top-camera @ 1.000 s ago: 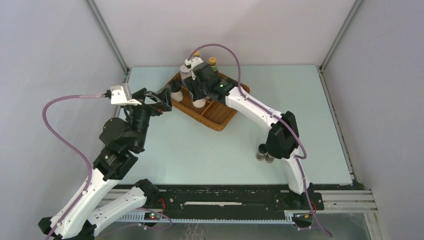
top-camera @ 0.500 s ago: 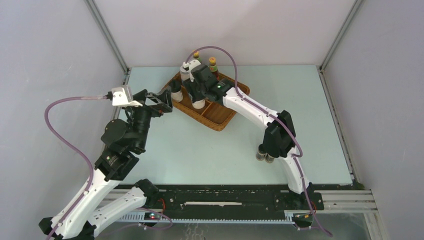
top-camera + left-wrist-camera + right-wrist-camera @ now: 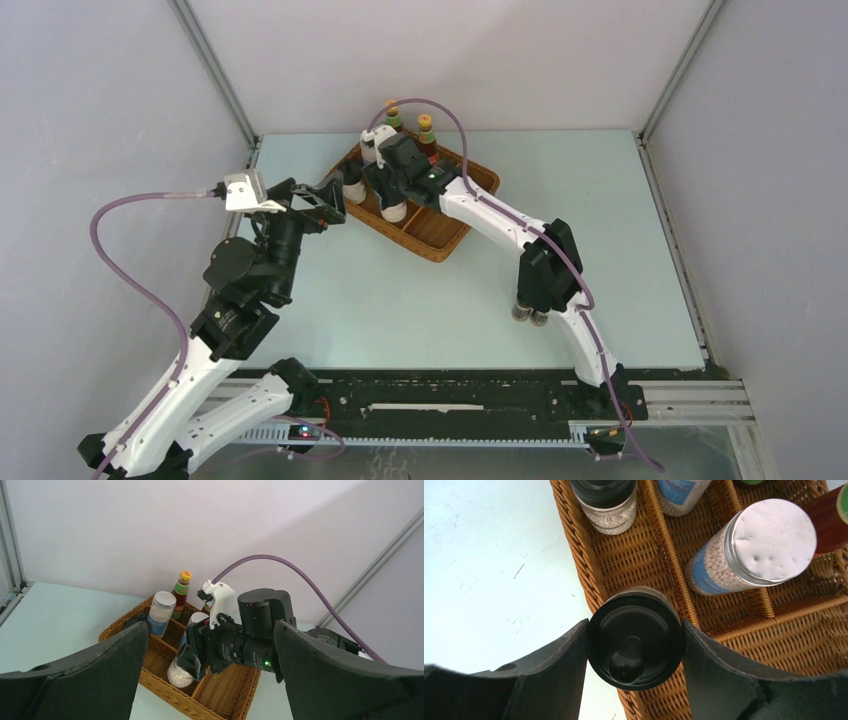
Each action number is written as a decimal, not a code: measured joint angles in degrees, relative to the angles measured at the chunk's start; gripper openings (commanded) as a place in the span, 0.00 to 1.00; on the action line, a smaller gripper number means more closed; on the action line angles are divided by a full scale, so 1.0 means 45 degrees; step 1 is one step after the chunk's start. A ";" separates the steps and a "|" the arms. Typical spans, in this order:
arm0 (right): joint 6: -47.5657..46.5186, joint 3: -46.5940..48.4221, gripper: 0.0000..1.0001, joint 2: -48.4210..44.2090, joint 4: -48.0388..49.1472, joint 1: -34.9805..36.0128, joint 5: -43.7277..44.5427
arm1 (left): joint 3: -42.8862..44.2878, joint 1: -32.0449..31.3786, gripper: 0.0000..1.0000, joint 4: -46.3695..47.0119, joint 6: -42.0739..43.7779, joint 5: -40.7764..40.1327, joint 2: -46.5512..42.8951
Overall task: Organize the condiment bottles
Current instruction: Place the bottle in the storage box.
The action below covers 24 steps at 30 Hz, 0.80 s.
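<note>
Holding the black-capped beige shaker (image 3: 178, 672) by its cap, the right gripper (image 3: 635, 642) had its jaws clenched on either side of it, low over the near-left compartment of the brown wicker divided tray (image 3: 576, 545). I could not tell whether the shaker's base rested on the tray floor. Its twin shaker (image 3: 606, 500) stood farther along the same side of the tray. One silver-lidded, blue-labelled jar (image 3: 769, 540) stood in the neighbouring compartment, with the second jar (image 3: 161, 612) beyond it. The two slim red-brown sauce bottles (image 3: 392, 108) stood at the tray's far end.

That made five bottles placed, by my count, and a sixth on the point of being set down. The two tiny dark vials (image 3: 530, 315) sat together out on the pale worktop (image 3: 400, 300), well apart from the tray and beside the right arm's elbow. I judged them the only work left after this release. The left gripper (image 3: 330, 200) hovered just beside the tray's left edge, its jaws released and empty.
</note>
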 measured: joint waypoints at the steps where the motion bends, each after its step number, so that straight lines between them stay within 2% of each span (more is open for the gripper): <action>1: 0.0000 0.0010 0.00 0.0068 0.0005 -0.0005 -0.0053 | 0.0000 0.0000 1.00 0.0000 0.0000 0.0000 0.0019; 24: 0.0005 0.1418 0.00 0.1501 0.0073 -0.0257 -0.0748 | -0.0005 0.0000 1.00 0.0078 0.0107 -0.0015 0.0325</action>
